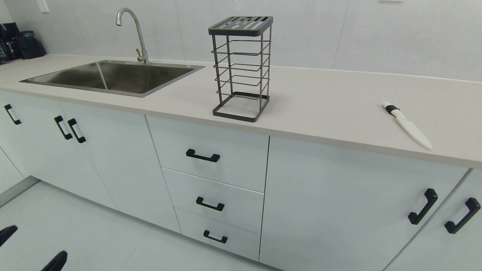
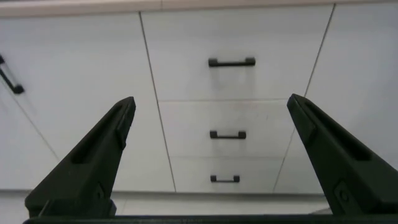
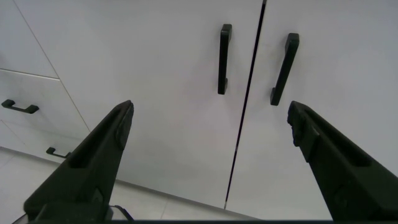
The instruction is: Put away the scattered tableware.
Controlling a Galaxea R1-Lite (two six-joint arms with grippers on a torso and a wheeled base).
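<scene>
Knife (image 1: 406, 125) lying at right of frame on surface (image 1: 320, 98), wire rack (image 1: 241, 67) upright at centre, well apart, left pincer (image 2: 211, 102) wide, right pincer (image 3: 210, 107) wide

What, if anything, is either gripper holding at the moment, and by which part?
Nothing: the left gripper and the right gripper are both open and empty; the knife lies on the counter.

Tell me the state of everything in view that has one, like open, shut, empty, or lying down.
White knife with a black band: lying flat on the counter.
Black wire rack: upright, empty.
Steel sink: empty.
Curved steel faucet: off.
Three white drawers: shut.
White cabinet doors: shut.
Left gripper: open, empty.
Right gripper: open, empty.
</scene>
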